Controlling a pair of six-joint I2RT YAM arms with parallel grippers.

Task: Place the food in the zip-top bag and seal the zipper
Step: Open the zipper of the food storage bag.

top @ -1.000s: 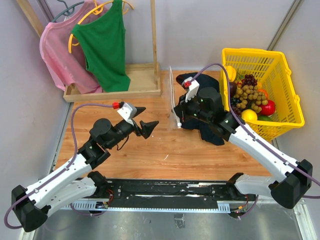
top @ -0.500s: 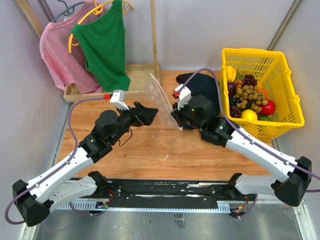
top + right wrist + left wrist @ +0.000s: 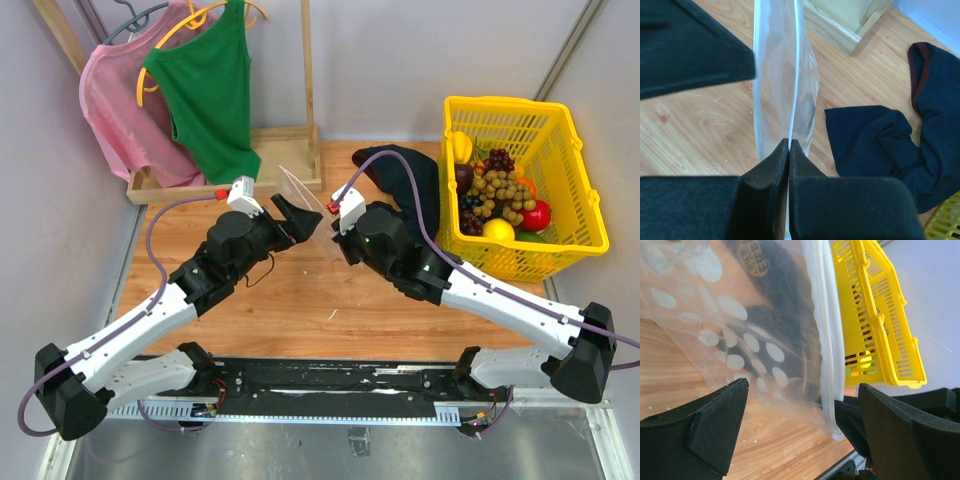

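Two matte black fingers of the right gripper (image 3: 789, 142) are pressed flat together, pinching the zip-top bag (image 3: 782, 75) at one edge. The bag rises away from those fingertips as a thin, clear, glossy film, seen almost edge-on from the right wrist, with the zipper (image 3: 799, 65) running up it as a narrow whitish strip. From the left wrist the film shows pale round spots and soft creases.

The left gripper (image 3: 802, 390) has its wedge-shaped black fingers spread wide and grips nothing. The bag's lower corner hangs in the gap between them; whether it touches either finger cannot be told.

A second ago the left gripper stood slightly apart from the bag, off to its left, and the right gripper held the bag just beside the rumpled dark navy cloth (image 3: 405, 175). Both have since come together over the middle of the grained wooden counter (image 3: 300, 300), and the cloth now lies behind the right gripper.

Farther to the right of that gripper, the yellow lattice basket (image 3: 520, 105) holds the food: knobbly tan longan cluster (image 3: 497, 190), lemon (image 3: 498, 231), shiny red apple (image 3: 537, 215), dark grapes (image 3: 498, 158) and banana (image 3: 461, 146).
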